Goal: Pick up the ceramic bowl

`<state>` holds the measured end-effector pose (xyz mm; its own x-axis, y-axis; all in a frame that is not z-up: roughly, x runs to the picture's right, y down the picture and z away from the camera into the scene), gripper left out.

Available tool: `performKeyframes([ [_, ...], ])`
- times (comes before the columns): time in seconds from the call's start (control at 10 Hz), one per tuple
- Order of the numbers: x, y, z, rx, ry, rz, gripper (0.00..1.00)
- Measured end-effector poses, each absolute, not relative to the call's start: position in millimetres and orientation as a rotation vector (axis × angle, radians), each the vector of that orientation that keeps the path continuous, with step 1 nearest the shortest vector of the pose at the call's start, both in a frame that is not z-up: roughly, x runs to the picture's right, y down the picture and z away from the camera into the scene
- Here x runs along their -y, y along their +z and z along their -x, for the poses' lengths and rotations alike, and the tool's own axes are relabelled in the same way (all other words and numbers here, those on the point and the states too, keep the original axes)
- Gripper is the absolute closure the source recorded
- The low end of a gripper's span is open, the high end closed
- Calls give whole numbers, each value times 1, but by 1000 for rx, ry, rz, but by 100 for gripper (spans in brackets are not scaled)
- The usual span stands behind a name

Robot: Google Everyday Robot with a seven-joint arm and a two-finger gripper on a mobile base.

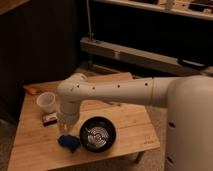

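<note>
The task is standing at its approach stage: the ceramic bowl is resting upright on the wooden desk, near the front edge, and is not yet being lifted or gripped. The arm is reaching across the desk from the right and is bending downward at its wrist, so that the pincer is hanging just left of the bowl and well above the desk surface. Whether the pincer is wide or narrow cannot be told from this view, and nothing is visibly being held in it. Judging from this layout, the positioning over the bowl rim, the closing and the lift are all remaining to be done. The bowl is showing only its pale radiating pattern inside and appears to be holding nothing. A small white cup is standing further back on the left, well apart from the bowl; its contents cannot be determined. A crumpled blue item is lying just beside the bowl's left rim, and a small dark object is lying in front of the cup.
</note>
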<state>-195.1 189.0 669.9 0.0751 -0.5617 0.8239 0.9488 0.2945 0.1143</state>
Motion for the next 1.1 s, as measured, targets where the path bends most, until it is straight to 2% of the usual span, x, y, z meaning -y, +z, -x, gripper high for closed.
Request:
performKeyframes([
  [1.1, -189, 670, 195, 910, -1215, 530, 98],
])
